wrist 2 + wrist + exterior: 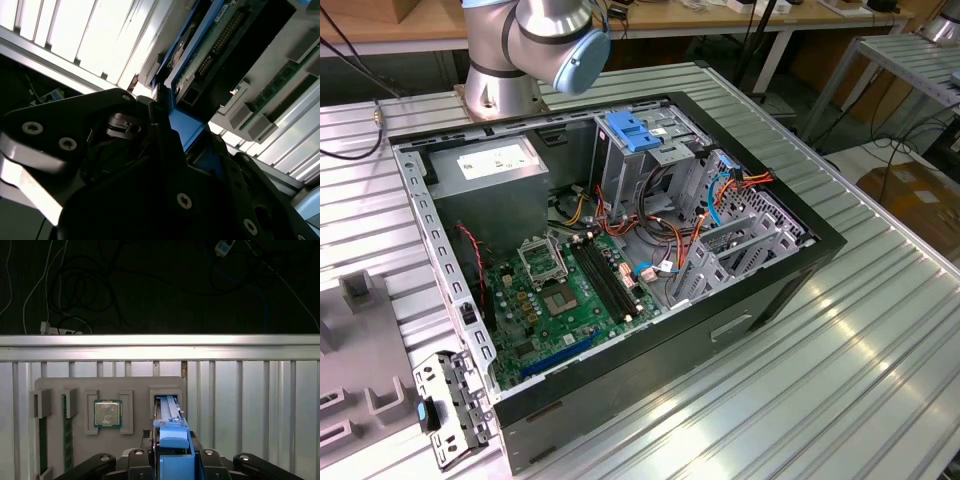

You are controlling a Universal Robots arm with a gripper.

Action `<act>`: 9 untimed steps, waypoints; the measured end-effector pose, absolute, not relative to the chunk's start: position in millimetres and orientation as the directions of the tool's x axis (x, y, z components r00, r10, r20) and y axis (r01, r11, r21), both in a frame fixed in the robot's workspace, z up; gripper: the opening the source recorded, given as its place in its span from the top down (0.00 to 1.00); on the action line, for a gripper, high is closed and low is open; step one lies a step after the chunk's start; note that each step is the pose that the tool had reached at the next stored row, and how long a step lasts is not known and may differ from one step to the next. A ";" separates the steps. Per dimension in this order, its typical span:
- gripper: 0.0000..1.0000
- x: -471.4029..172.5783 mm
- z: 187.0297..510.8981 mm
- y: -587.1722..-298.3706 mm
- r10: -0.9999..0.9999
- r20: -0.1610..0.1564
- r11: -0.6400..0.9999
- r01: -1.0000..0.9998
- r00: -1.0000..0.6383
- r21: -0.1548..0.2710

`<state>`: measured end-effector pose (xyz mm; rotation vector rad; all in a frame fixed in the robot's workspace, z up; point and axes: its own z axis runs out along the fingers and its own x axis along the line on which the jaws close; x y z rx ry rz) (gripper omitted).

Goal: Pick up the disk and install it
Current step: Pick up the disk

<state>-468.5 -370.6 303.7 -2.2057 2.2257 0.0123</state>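
Gripper (172, 460), black and two-fingered, sits low over a grey holder tray (135, 384) on the ribbed aluminium table (250, 405). One recess holds a square processor chip (107, 414). In the neighbouring slot stands the flat silver-metal disk (169, 410), on edge. The gripper is pinching its blue end rail, and the long axis runs straight away from the gripper.

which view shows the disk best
The second wrist view: the disk is close, circuit-board side and blue rail visible, in the gripper. The first wrist view sees it edge-on at the tray's slot. The exterior view shows the computer case.
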 end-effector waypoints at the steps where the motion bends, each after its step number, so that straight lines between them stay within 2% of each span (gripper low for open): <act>1: 0.63 -468.5 304.5 -370.6 -1.000 -0.011 0.009 -1.000 -0.009 0.000; 9: 0.63 -468.5 313.8 -370.6 -1.000 -0.011 0.009 -1.000 -0.009 0.000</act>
